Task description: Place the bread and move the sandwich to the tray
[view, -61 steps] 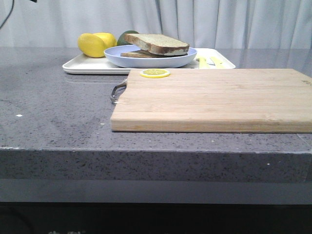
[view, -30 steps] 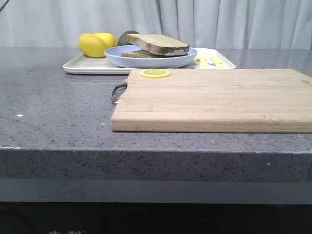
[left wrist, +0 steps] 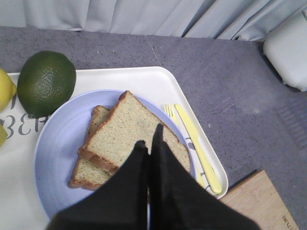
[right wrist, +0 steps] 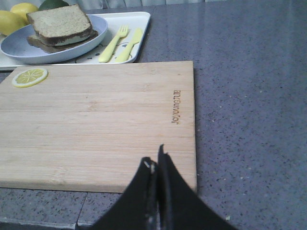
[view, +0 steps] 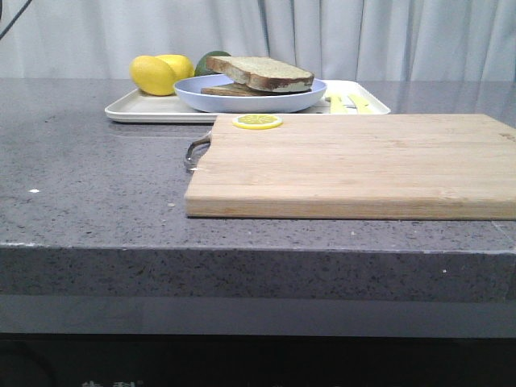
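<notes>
The bread (view: 262, 72) lies on top of a lower toast slice (view: 234, 90) on the pale blue plate (view: 193, 95), which stands on the white tray (view: 137, 109). No egg shows between the slices. In the left wrist view my left gripper (left wrist: 148, 139) is shut and empty, well above the bread (left wrist: 129, 129); the lower slice (left wrist: 88, 172), the plate (left wrist: 57, 143) and the tray (left wrist: 158, 81) lie beneath it. My right gripper (right wrist: 154, 155) is shut and empty over the near edge of the cutting board (right wrist: 96, 120). Neither gripper shows in the front view.
A wooden cutting board (view: 355, 161) with a lemon slice (view: 257, 121) lies in front of the tray. Two lemons (view: 153, 74) and an avocado (left wrist: 45, 82) sit on the tray's left part. A yellow fork and knife (left wrist: 196, 143) lie on its right part. A white object (left wrist: 288, 52) stands beyond.
Nothing on the table has moved. Only a dark cable at the top left edge of the front view has shifted.
</notes>
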Robot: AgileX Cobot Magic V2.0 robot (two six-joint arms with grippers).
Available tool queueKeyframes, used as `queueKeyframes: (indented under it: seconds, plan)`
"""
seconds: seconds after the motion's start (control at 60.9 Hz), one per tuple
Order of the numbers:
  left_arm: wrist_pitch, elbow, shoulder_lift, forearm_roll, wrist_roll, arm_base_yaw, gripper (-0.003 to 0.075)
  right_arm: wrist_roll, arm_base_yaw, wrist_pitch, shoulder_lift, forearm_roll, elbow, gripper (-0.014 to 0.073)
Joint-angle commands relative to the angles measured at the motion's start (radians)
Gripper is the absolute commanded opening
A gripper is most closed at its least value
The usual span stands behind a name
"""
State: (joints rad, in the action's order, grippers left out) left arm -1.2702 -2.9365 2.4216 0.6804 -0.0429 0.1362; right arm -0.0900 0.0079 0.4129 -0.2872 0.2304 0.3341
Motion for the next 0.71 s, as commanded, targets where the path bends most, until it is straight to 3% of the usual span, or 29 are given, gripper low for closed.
queueKeyframes:
  seconds: [0.0, 0.312, 0.69]
  plan:
    - [0.015, -0.119, -0.099, 0.03, 0.013, 0.007, -0.002, -0.005, -0.005, -0.079, -0.007, 0.009, 0.027, -0.0059]
    - [0.015, -0.119, -0.216, -0.084, 0.014, 0.007, -0.002, -0.005, -0.005, -0.078, -0.007, 0.009, 0.027, -0.0059]
    - [0.015, -0.052, -0.336, -0.096, 0.014, 0.025, -0.002, -0.005, -0.005, -0.076, -0.007, 0.009, 0.027, -0.0059]
